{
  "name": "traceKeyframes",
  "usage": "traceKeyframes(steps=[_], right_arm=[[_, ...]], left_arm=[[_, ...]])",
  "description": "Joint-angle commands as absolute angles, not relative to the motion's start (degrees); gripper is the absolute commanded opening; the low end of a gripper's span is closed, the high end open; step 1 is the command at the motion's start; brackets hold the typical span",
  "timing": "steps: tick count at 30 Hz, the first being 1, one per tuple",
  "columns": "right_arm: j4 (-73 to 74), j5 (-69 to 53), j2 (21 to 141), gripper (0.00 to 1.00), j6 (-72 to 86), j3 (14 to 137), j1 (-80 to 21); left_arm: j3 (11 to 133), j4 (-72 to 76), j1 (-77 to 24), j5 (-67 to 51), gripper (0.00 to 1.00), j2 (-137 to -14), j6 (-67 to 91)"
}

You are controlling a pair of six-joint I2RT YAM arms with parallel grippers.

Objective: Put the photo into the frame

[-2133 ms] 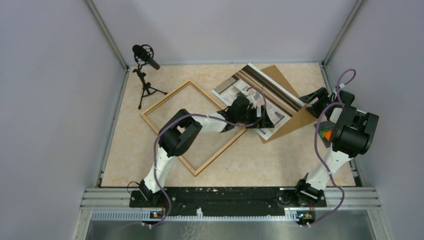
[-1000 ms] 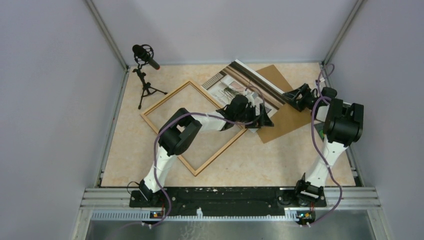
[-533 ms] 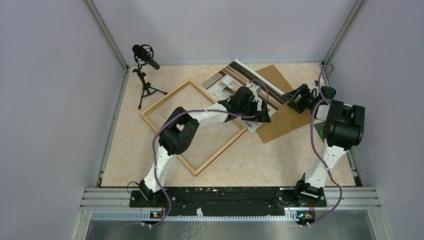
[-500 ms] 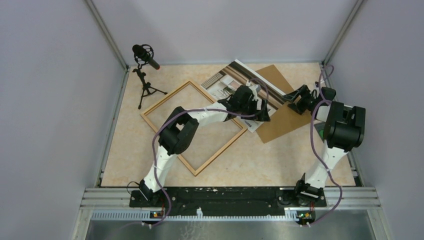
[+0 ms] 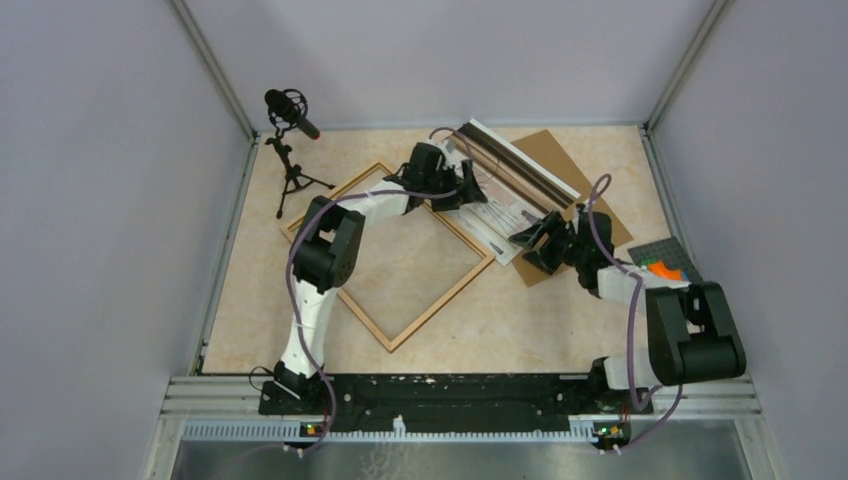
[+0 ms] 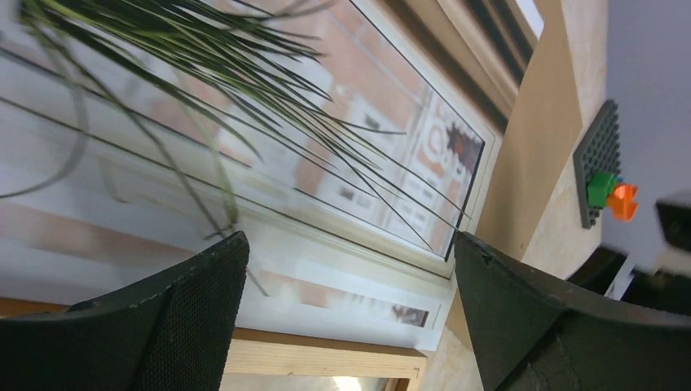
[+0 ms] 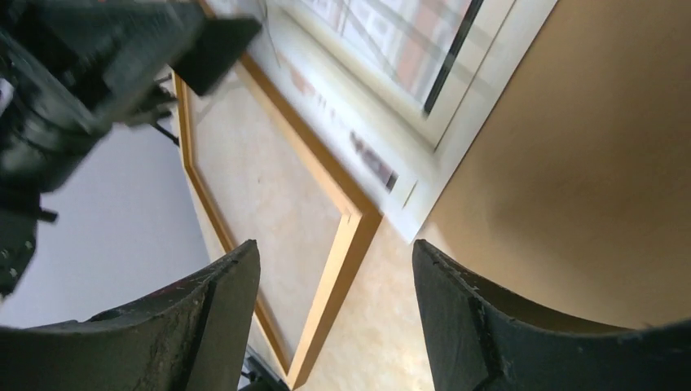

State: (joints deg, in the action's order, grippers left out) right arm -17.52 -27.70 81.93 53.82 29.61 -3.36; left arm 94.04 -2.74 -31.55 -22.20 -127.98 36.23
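Observation:
The photo (image 5: 505, 205) lies face up at the back of the table, partly on a brown backing board (image 5: 600, 215). Its left border overlaps the upper right moulding of the light wood frame (image 5: 440, 303). My left gripper (image 5: 462, 192) hovers open over the photo's left part, nothing between its fingers (image 6: 187, 326). In the left wrist view the photo (image 6: 285, 163) fills the picture, with the frame (image 6: 326, 358) under its white edge. My right gripper (image 5: 535, 240) stands open at the photo's near corner. Its wrist view shows the photo (image 7: 391, 81), the frame (image 7: 342, 261) and the board (image 7: 587, 163).
A microphone on a small tripod (image 5: 290, 150) stands at the back left. A grey studded plate with green and orange bricks (image 5: 660, 265) lies at the right edge. Grey walls close in three sides, and a metal rail runs along the near edge.
My left gripper swung back and left along the photo. The right arm rose slightly and came from the back right to the photo's near corner, jaws narrowing slightly. The photo slid toward the frame.

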Motion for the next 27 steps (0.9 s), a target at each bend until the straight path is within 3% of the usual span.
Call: traceKeyframes(steps=[1, 15, 27], right_arm=[[-19.81, -15.39, 76.24, 0.67, 63.02, 24.86, -11.08], [-32.12, -6.49, 80.99, 0.58, 75.44, 18.70, -19.84], [-42.90, 5.26, 89.48, 0.57, 79.07, 17.40, -23.46]], left_arm=[[94.09, 1.71, -30.06, -26.70, 0.98, -128.00, 39.93], [82.52, 4.67, -29.57, -25.38, 0.98, -126.23, 46.43], [81.13, 5.54, -29.27, -25.79, 0.98, -126.22, 47.41]])
